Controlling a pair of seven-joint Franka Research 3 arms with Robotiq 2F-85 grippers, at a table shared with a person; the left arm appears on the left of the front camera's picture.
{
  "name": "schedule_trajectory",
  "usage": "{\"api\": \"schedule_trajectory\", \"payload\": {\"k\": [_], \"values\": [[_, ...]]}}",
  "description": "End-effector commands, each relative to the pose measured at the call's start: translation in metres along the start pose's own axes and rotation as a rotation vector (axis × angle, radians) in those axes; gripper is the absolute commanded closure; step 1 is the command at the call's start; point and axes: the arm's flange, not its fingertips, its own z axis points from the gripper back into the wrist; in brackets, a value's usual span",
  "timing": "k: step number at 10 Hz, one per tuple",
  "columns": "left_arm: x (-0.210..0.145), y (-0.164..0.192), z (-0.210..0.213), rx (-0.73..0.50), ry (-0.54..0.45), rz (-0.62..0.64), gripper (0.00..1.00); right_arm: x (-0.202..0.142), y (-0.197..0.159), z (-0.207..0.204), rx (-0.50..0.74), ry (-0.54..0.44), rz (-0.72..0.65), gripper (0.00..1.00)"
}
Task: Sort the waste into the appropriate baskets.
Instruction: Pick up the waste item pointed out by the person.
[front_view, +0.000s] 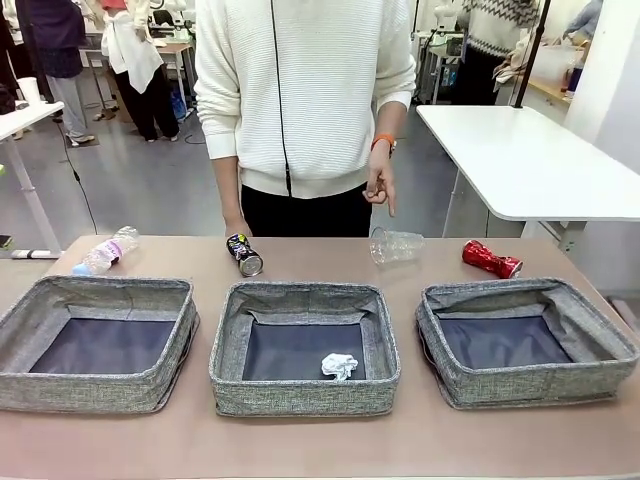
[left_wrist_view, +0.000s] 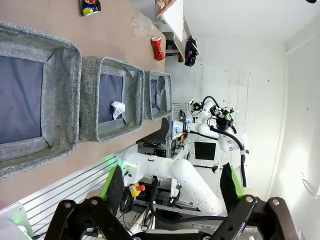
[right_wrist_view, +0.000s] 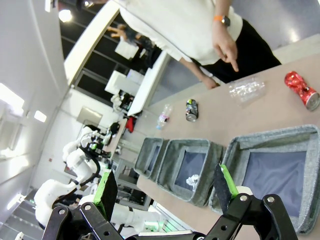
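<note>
Three grey baskets stand in a row: left (front_view: 25, 310), middle (front_view: 228, 345) and right (front_view: 600, 335). A crumpled white paper ball (front_view: 339, 366) lies in the middle basket. Behind the baskets lie a clear bottle (front_view: 106, 252), a dark printed can (front_view: 244, 254), a clear plastic cup (front_view: 396, 245) and a crushed red can (front_view: 491, 259). A person's hand (front_view: 379, 185) points down above the cup. My left gripper (left_wrist_view: 172, 187) is open and hangs off the table's near side. My right gripper (right_wrist_view: 167, 187) is open too, high above the near edge by the right basket (right_wrist_view: 310, 150).
A person in a white sweater (front_view: 300, 90) stands at the far edge, one hand resting on the table near the dark can. A white table (front_view: 530, 160) stands at the back right. Bare tabletop (front_view: 320, 445) runs in front of the baskets.
</note>
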Motion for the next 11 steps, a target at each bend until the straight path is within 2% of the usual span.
{"api": "schedule_trajectory", "payload": {"k": [1, 5, 6, 7, 8, 10, 11], "values": [[0.000, -0.001, -0.001, -0.016, -0.001, -0.017, 0.00, 0.002, 0.001, -0.001, 0.016, -0.016, 0.024, 0.00], [0.000, -0.001, -0.001, -0.016, -0.001, -0.017, 0.00, 0.000, 0.000, 0.000, 0.000, 0.000, 0.000, 0.00], [0.000, -0.001, -0.001, -0.016, -0.001, -0.017, 0.00, 0.023, 0.006, -0.032, -0.031, 0.078, 0.103, 0.00], [0.000, -0.001, -0.001, -0.016, -0.001, -0.017, 0.00, 0.045, 0.011, -0.076, -0.022, 0.285, 0.265, 0.00], [0.000, -0.001, -0.001, -0.016, -0.001, -0.017, 0.00, 0.063, 0.013, -0.118, -0.123, 0.472, 0.424, 0.00], [0.000, -0.001, -0.001, -0.016, -0.001, -0.017, 0.00, 0.079, 0.014, -0.185, -0.242, 0.735, 0.768, 0.00], [0.000, -0.001, -0.001, -0.016, -0.001, -0.017, 0.00, 0.074, 0.014, -0.203, -0.262, 0.823, 0.913, 0.00]]}}
